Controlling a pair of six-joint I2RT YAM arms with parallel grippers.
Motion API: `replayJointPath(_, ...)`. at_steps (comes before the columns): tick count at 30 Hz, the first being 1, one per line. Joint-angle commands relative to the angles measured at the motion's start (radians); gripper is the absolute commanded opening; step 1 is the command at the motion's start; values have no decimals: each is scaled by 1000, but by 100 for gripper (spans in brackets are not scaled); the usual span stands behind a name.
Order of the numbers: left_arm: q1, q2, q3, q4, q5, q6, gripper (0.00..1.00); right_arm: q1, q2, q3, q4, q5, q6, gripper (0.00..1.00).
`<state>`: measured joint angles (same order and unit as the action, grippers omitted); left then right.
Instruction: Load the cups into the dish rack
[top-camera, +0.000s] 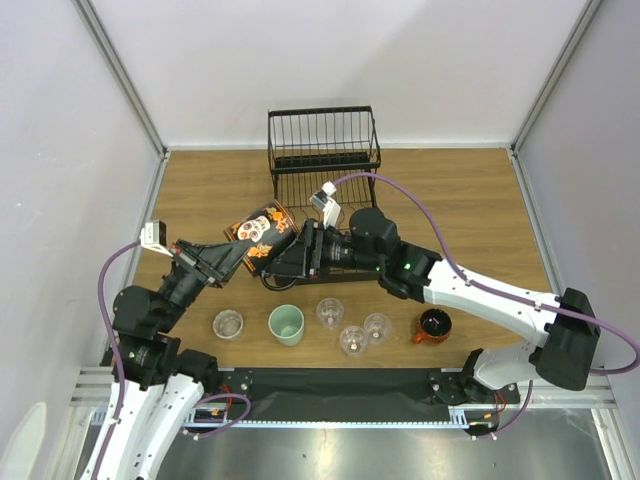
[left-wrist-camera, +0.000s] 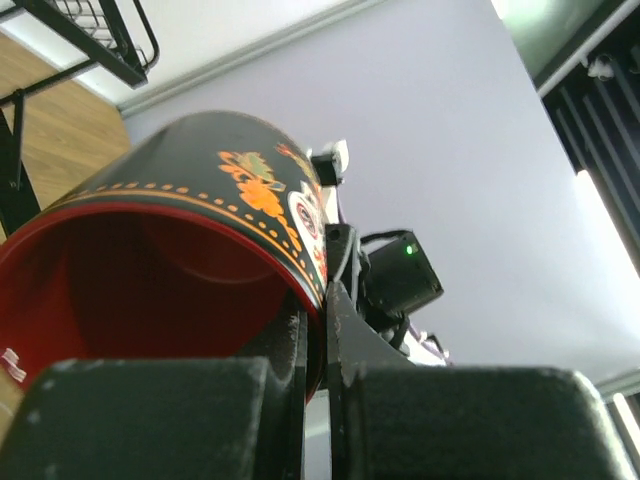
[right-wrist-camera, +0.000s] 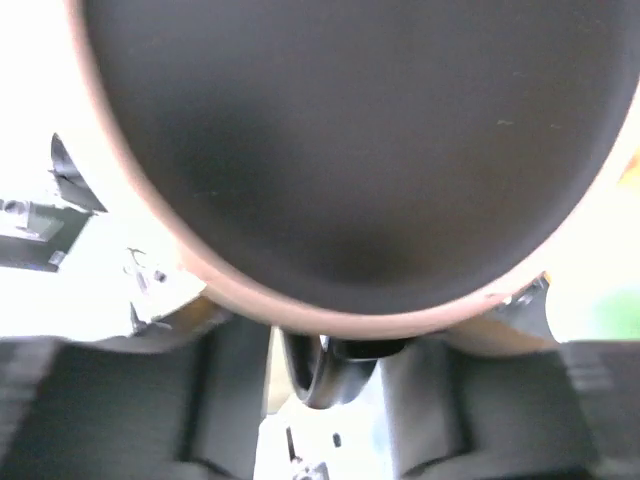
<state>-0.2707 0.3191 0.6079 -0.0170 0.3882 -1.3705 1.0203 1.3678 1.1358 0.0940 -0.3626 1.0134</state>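
Nearest me, well short of both sets of fingers, the waiting row stands upright: clear tumblers (top-camera: 352, 341), a mint cup (top-camera: 286, 324) and a red mug (top-camera: 434, 325), all apparently empty.

Above the table the left gripper (left-wrist-camera: 318, 330) pinches the black mug (top-camera: 258, 232) by its rim, one finger inside the bare red bowl.

The right gripper (top-camera: 280, 258) presses in at the mug's other end. Its fingers have not yet closed on it.

This looks like a handover. The right needs a firm hold before the left lets go.

The rack (top-camera: 322, 150) sits beyond both grippers, with no cup showing in it.
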Motion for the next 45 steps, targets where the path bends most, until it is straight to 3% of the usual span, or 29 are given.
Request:
replayJointPath(1,-5,-29,33,115,11,-35,0,8,19,45,113,-4,20,41)
replayJointPath(2,-5,-28,38,98,15,-21,0,8,23,45,121,-12,25,27)
replayJointPath(4,-5,-29,47,26,14,-9,0,9,30,42,133,-33,28,13)
replayJointPath(5,-5,-29,50,-9,12,5,0,11,30,41,133,-39,28,0)
replayJointPath(6,-5,-26,58,-35,11,11,1,11,28,39,130,-42,25,0)
replayJointPath(8,-5,-17,72,-159,12,30,11,11,10,22,127,-39,14,0)
replayJointPath(9,-5,0,87,-199,15,42,29,12,-1,18,121,-33,-7,0)
replayJointPath(11,-5,17,101,-305,31,86,47,14,-41,16,55,9,-45,0)
replayJointPath(15,-5,49,154,-460,20,186,78,12,-119,6,-130,109,-147,0)
replayJointPath(16,-5,51,167,-489,6,204,80,12,-133,1,-154,144,-163,0)
replayJointPath(24,-5,83,262,-843,-148,347,93,-17,-207,8,-411,342,-349,0)
replayJointPath(28,-5,130,341,-1079,-305,367,98,-42,-153,38,-531,512,-456,0)
replayJointPath(30,-5,168,390,-1121,-362,382,98,-28,-107,42,-542,588,-533,0)
replayJointPath(31,-5,184,406,-1141,-368,392,97,-20,-98,35,-530,673,-555,0)
replayJointPath(36,-5,241,447,-1178,-344,499,86,-40,-30,-48,-351,817,-667,0)
replayJointPath(40,-5,196,444,-1201,-371,507,86,-61,60,-30,-280,921,-725,0)
replayJointPath(45,-5,183,383,-1195,-304,521,81,-123,177,-5,-185,906,-762,0)
